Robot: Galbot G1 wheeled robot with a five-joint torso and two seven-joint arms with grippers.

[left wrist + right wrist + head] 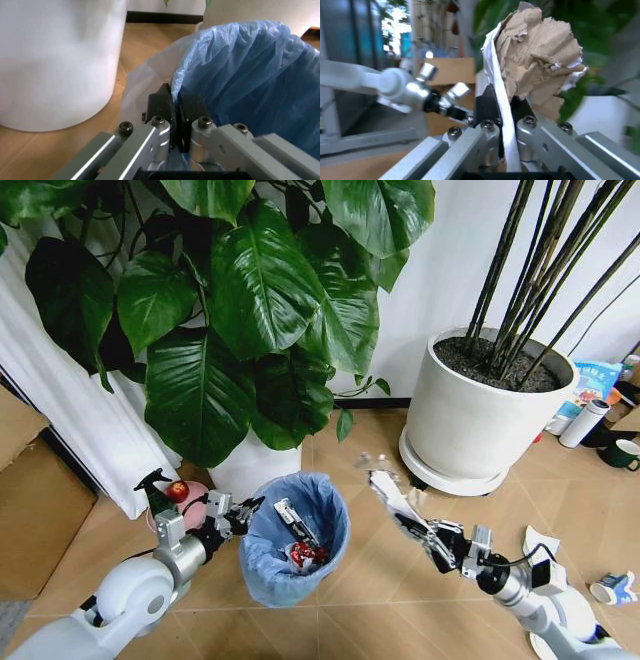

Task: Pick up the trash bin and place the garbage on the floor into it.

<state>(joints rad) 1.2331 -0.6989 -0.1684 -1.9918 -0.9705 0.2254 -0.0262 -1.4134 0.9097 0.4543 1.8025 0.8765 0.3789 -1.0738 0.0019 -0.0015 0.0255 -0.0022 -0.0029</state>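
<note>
Left gripper [175,103] is clamped on the rim of the trash bin [296,538], its dark pads pinching the blue liner and the edge beneath, so the bin hangs from that one side just in front of the big white plant pot [55,60]. Right gripper [504,107] is closed on a torn scrap of garbage [535,48], brown card with a white sheet folded along it, held up in the air just beside the bin's right side and not yet over the opening.

Judging by its looks, the bin is light and its wall fairly stiff, but the crinkled plastic liner is slick and loose; a hold that catches only the bag could slide, so a bite on the rim itself, as here, seems the sound place. Held by one edge it will likely tip. The scrap is thin, limp and nearly weightless, apt to flutter or cling to a pad on letting go; it is pinched near its lower end.

The bin is small and round, pale-blue inside, with something red and a dark strip lying at the bottom. More white litter [540,540] lies on the floor [370,480] near its right edge in the head view
</note>
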